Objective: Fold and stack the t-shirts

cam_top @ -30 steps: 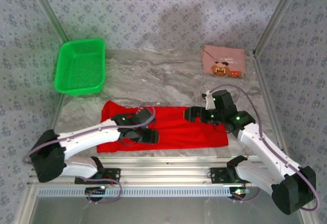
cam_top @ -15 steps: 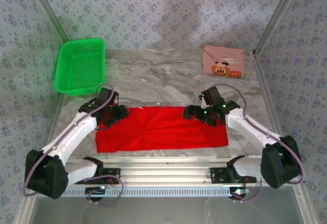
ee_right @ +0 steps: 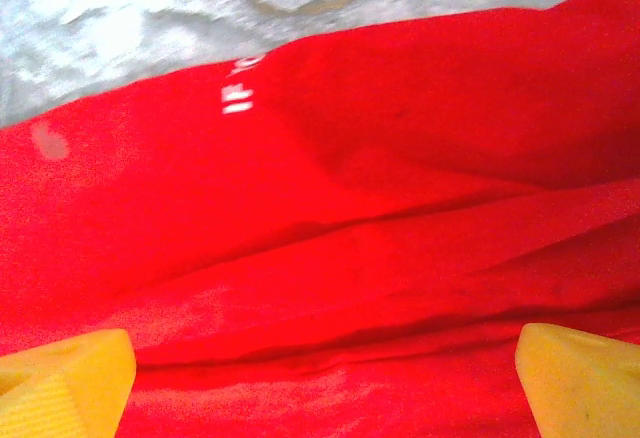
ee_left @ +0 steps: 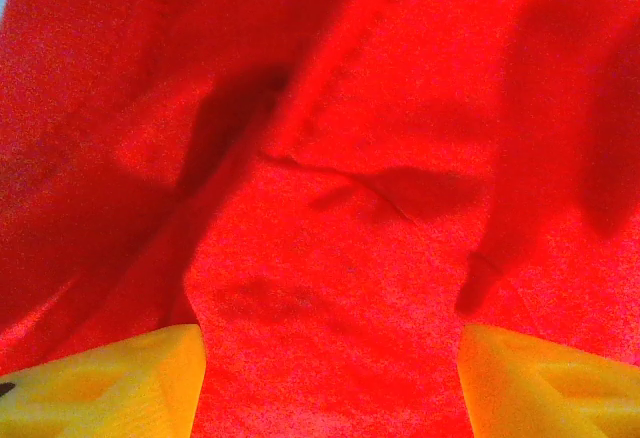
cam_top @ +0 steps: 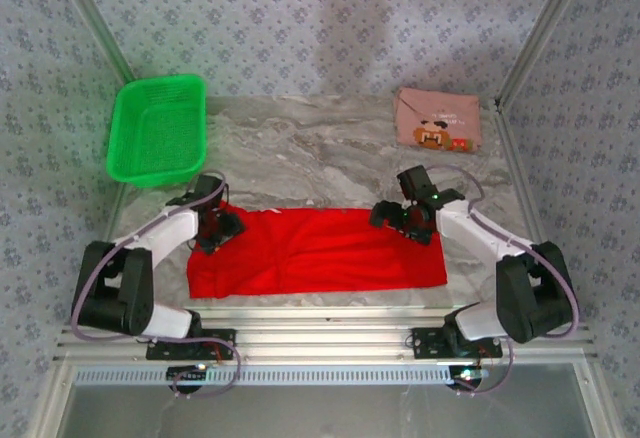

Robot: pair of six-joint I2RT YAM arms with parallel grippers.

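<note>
A grey marbled table stands in a booth of patterned wallpaper, with slanting metal posts at the far corners.

The red t-shirt lies toward the table's 6 o'clock side, spread out as a broad low rectangle. It is creased on its right half and toward its 9 o'clock end. In the left wrist view the cloth runs in soft folds and shadows. In the right wrist view its far hem meets bare table, with small white lettering near that edge.

The left gripper sits at the shirt's 10 o'clock corner, pointing down onto the cloth. Its yellow fingers stand apart with red fabric lying loose between them, nothing pinched. The right gripper is over the shirt's far edge at about 1 o'clock. Its fingers are spread wide over the fabric, gripping nothing.

The pink t-shirt lies folded into a small rectangle at the table's 1 o'clock corner, well apart from the red one, its brown cartoon print facing up. A green mesh basket sits at 10 o'clock, over the table's left edge. An aluminium rail carrying both arm bases runs along 6 o'clock.
</note>
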